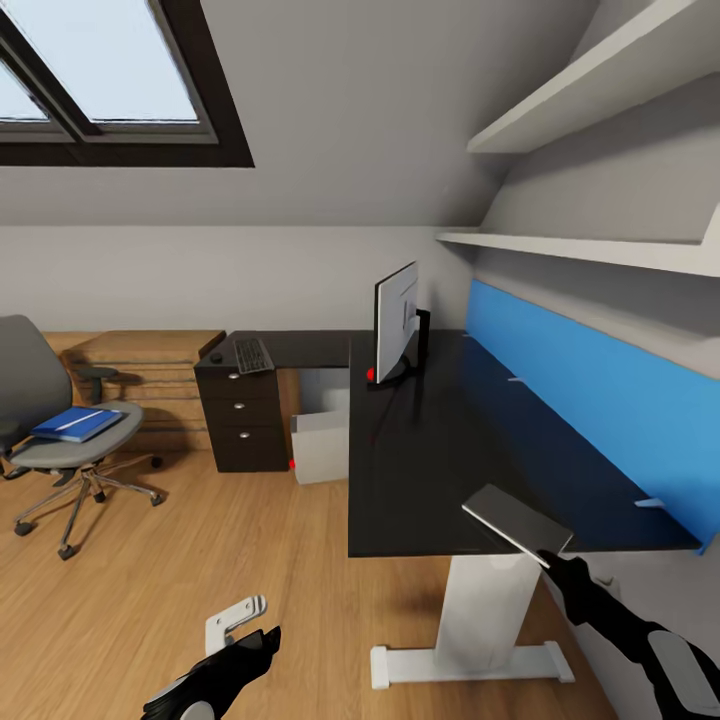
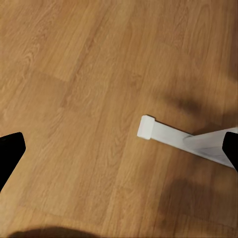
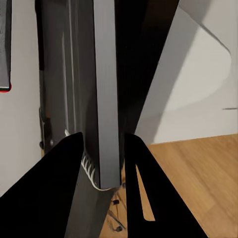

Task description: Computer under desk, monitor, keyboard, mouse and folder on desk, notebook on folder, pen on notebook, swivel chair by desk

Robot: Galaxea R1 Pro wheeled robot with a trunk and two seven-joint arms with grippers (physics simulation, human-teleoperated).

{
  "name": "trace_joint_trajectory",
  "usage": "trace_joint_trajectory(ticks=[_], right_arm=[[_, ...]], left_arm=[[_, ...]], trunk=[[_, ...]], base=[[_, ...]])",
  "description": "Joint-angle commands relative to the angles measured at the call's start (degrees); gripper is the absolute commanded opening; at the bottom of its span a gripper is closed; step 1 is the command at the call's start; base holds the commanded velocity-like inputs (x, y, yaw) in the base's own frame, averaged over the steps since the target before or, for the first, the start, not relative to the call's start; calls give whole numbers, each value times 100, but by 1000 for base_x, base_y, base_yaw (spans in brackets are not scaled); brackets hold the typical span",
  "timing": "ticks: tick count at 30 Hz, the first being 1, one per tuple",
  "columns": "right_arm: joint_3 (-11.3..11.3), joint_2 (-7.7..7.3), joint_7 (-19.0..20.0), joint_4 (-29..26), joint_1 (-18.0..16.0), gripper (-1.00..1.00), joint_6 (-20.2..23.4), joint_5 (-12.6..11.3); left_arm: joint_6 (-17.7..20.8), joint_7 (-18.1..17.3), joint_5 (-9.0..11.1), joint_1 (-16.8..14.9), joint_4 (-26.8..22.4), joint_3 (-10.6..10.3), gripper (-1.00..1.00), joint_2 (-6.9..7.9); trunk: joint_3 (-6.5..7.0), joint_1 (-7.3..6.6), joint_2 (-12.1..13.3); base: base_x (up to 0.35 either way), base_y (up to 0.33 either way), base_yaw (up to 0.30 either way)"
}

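Observation:
My right gripper (image 1: 553, 557) is shut on the notebook (image 1: 515, 520), a thin dark book held tilted over the near edge of the black desk (image 1: 440, 470). In the right wrist view the notebook (image 3: 105, 119) stands edge-on between the fingers (image 3: 59, 188). The monitor (image 1: 396, 324) stands on the desk, with the keyboard (image 1: 252, 355) and mouse (image 1: 216, 357) on the far wing. Under the desk sits the grey computer (image 1: 322, 446). At the left, the swivel chair (image 1: 40, 400) carries the blue folder (image 1: 76, 424), with a thin white pen (image 1: 84, 419) lying on it. My left gripper (image 1: 258, 642) hangs open over the floor.
A blue wall panel (image 1: 590, 400) runs behind the desk, with white shelves (image 1: 590, 250) above. A dark drawer unit (image 1: 240, 420) and a wooden dresser (image 1: 140, 365) stand at the back. The desk's white foot (image 2: 168, 136) lies on the wood floor (image 1: 200, 560) near my left gripper.

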Motion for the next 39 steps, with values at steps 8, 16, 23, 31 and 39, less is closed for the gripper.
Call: trace_joint_trajectory(ticks=[8,16,23,31,39], right_arm=[[192,77,259,-20,-4,-100,26,16],[431,94,602,-25,-4,-100,32,10],[1413,337,741,-540,-4,-100,11,22],[1673,1016,257,-747,-8,-100,-455,40],[1692,1875,-676,-1180,-19,-100,-1835,-4]], left_arm=[[11,54,58,-1,-9,-3,100,0],[11,48,58,-1,-9,-8,100,0],[2,55,52,-1,-9,-161,100,7],[-8,55,33,-1,-9,-162,100,19],[-14,59,32,-1,-14,-109,100,150]], trunk=[[139,-176,320],[139,-176,320],[139,-176,320],[139,-176,320],[139,-176,320]], base=[[0,0,0],[0,0,0],[0,89,0],[0,284,0],[0,311,0]])
